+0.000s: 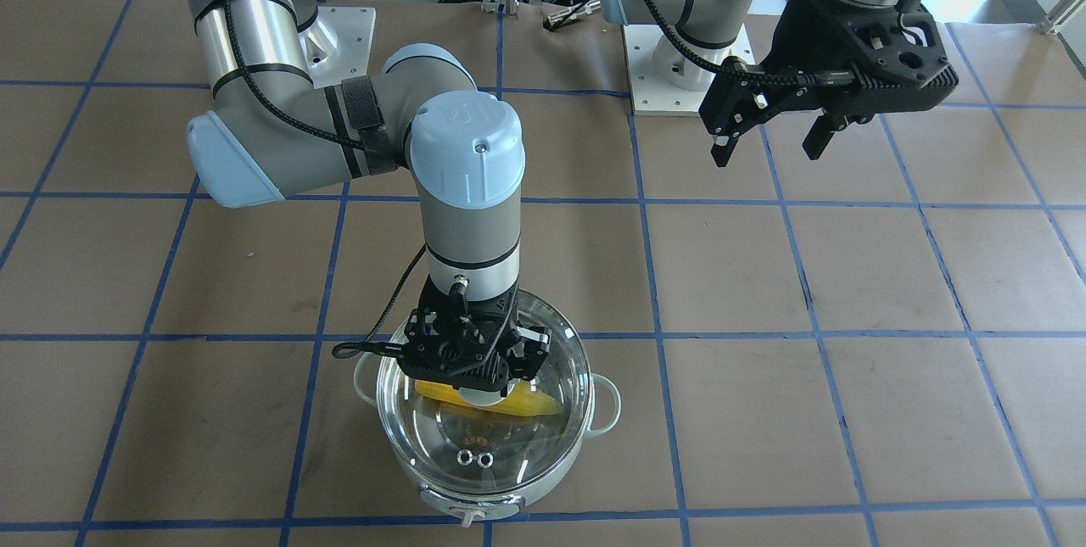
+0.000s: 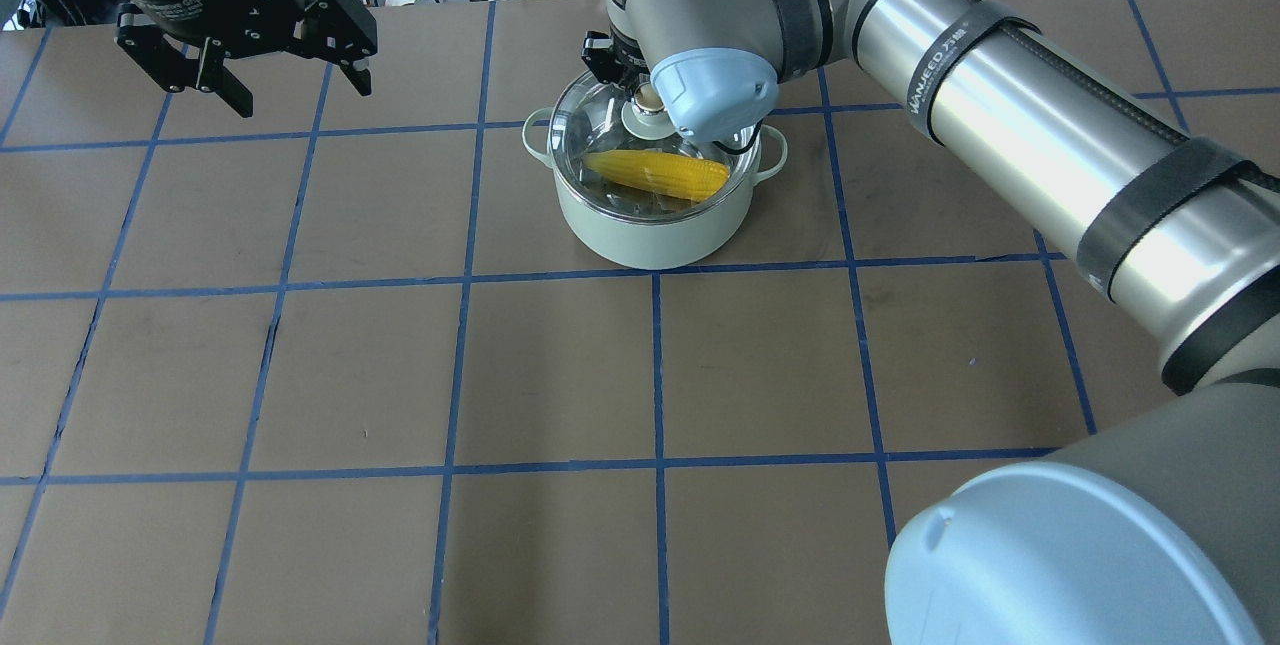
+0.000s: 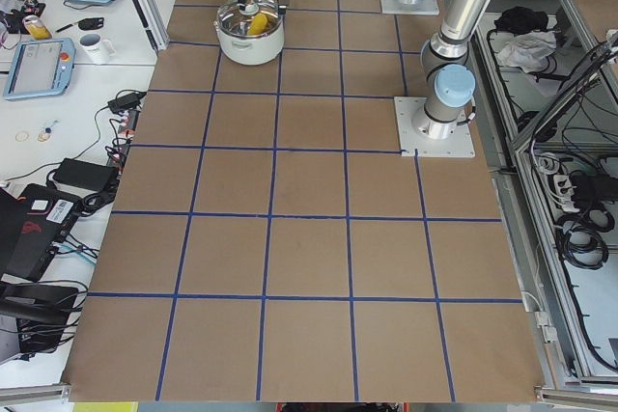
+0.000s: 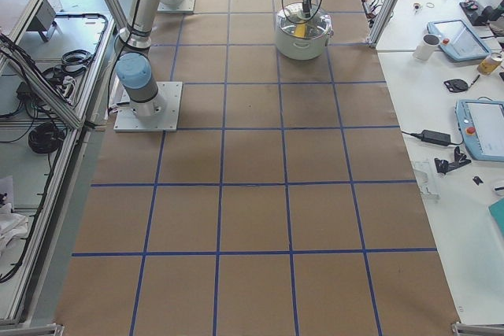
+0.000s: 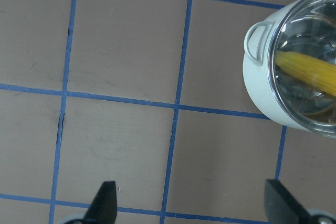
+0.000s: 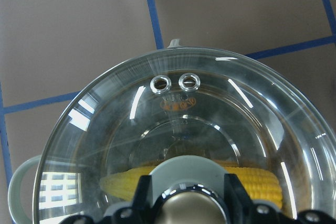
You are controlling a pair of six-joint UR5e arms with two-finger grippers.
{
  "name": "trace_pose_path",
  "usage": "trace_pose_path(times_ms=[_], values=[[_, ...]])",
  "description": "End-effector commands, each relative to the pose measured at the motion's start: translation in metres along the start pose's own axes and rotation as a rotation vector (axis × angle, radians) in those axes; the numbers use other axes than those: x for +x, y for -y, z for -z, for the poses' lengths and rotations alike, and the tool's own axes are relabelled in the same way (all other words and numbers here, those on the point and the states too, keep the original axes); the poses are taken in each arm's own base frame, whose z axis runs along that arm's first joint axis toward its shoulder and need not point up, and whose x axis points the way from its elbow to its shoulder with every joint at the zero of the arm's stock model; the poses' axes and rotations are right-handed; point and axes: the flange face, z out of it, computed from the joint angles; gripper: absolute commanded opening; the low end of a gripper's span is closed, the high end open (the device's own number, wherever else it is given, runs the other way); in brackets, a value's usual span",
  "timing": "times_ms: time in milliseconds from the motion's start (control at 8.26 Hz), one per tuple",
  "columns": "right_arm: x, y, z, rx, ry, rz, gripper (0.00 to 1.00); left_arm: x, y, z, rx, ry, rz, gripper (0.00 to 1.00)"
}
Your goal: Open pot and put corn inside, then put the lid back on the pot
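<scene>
Two of the three steps look done: the corn (image 2: 655, 175) lies inside the pot (image 2: 650, 235), directly beneath the right gripper (image 6: 187, 198), and the lid (image 1: 484, 445) covers it. I judge the last step, putting the lid back, to be at its end. The right gripper points straight down with its fingers (image 6: 143, 192) pressed on either side of the lid's knob (image 2: 648, 103), gripping it. The glass seems to rest on the rim all round, though whether it is fully seated I cannot tell. The left gripper (image 1: 769, 153) hangs wide open and holds nothing, well apart from the pot. Next, the right gripper should spread its fingers and rise straight up, so the lid is not dragged sideways.
</scene>
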Motion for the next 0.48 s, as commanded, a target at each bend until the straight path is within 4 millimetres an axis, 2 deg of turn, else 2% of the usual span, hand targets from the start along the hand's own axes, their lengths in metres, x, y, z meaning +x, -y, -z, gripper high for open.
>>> trace_pose_path(times_ms=[0,363], values=[[-0.0004,0.0002,-0.0025,0.0,0.0,0.004,0.26,-0.0001,-0.0001,-0.0008,-0.001,0.001,0.001,1.0],[-0.0004,0.0005,-0.0022,0.003,0.0,0.01,0.26,-0.0001,-0.0001,-0.0008,-0.001,0.001,0.001,1.0]])
